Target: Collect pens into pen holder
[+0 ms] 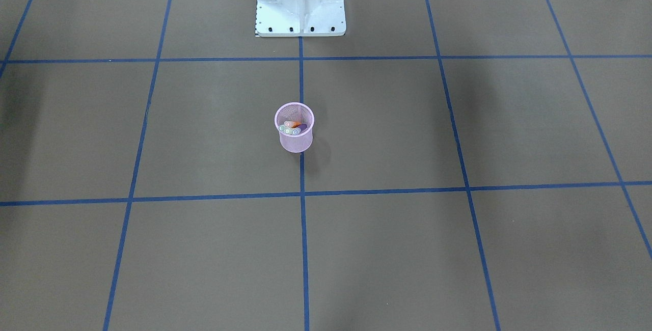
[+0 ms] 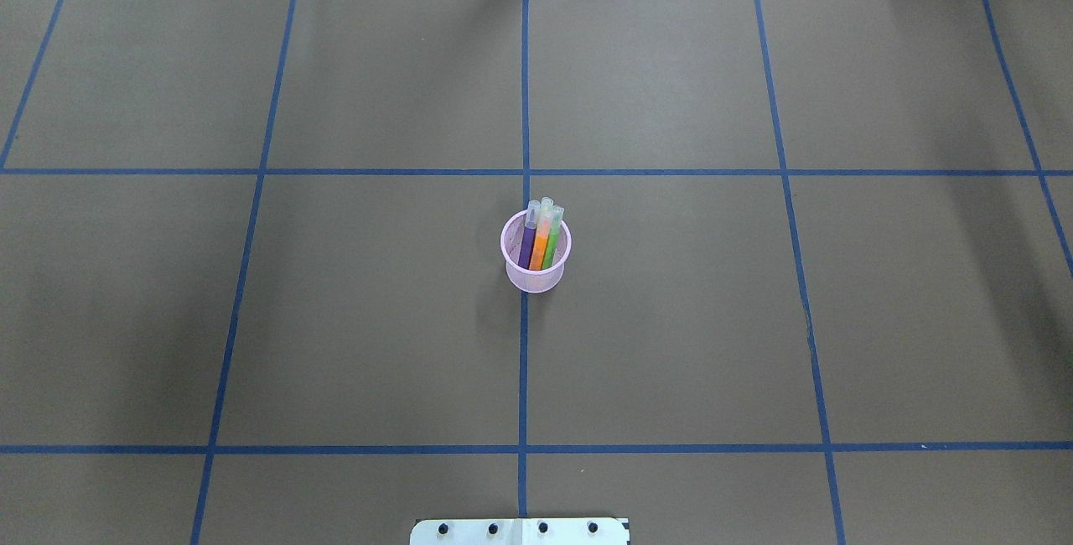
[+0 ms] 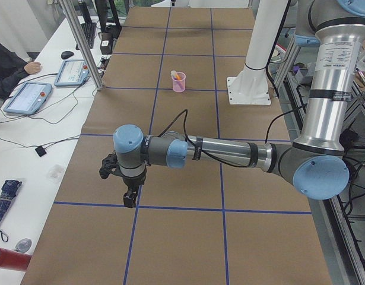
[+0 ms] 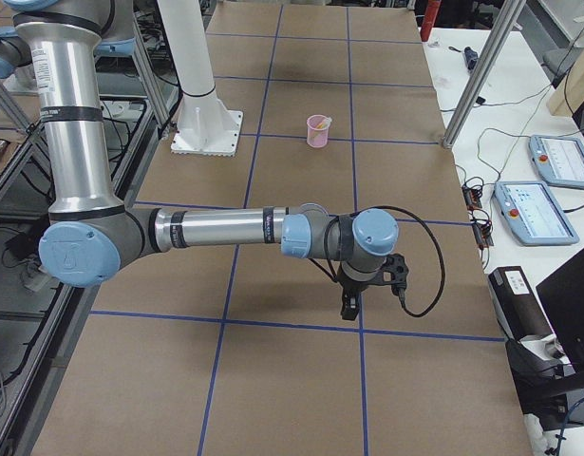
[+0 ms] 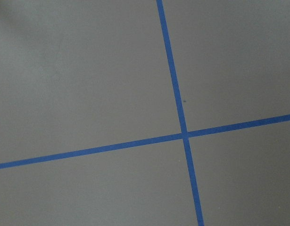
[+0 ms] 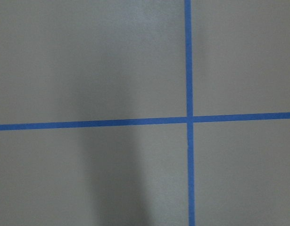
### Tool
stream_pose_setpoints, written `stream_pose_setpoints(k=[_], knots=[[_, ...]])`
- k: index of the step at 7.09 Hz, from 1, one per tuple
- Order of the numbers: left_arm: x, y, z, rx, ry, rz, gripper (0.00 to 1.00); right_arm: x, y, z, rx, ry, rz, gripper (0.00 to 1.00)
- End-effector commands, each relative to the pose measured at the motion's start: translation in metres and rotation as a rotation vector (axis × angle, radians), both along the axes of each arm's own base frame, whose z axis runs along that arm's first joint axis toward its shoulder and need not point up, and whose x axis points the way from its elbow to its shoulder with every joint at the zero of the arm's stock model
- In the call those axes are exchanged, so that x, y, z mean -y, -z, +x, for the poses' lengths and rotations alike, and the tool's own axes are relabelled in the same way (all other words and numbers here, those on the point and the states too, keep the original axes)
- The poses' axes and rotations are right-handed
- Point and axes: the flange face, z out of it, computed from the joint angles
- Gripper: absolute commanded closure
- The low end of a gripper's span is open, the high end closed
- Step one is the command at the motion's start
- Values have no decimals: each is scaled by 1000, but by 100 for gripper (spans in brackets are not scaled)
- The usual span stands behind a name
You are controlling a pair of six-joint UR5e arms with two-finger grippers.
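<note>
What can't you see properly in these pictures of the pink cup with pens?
- Exact count of the slim coloured pens: overhead view, they overlap; side views, too small.
- Pens' lower ends: every view, hidden low inside the round pink wire-mesh pen holder.
- Left gripper: exterior left view only, open or shut unclear.
- Right gripper: exterior right view only, likewise.

The pen holder [image 2: 535, 278] stands upright at the middle of the surface [image 2: 335, 319], directly before the robot base [image 1: 300, 10], with the pens [image 2: 541, 243] inside it leaning away from that base, while the left gripper [image 3: 130, 200] and right gripper [image 4: 348, 308] hang over opposite ends, well apart from it.
</note>
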Motion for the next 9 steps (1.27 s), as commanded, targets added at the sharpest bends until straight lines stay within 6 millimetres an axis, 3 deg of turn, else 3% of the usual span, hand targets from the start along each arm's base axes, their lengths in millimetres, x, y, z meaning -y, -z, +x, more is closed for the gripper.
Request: stream_pose_setpoints(k=[1,3,4,6,9], knots=[[-6,3,4,-64,50,-54,0,-15,-35,30,5,20,11,1],[-6,4,4,-62,50,-53,0,-29,-45,44,10,-10,-8,1],[-7,3,4,-61,50,-54,0,-52,-46,42,6,-26,-26,1],[-7,3,3,-58,51,-51,0,-76,-18,39,0,-99,-48,1],[-6,3,4,-58,49,-51,0,-82,-6,38,1,-102,-31,1]])
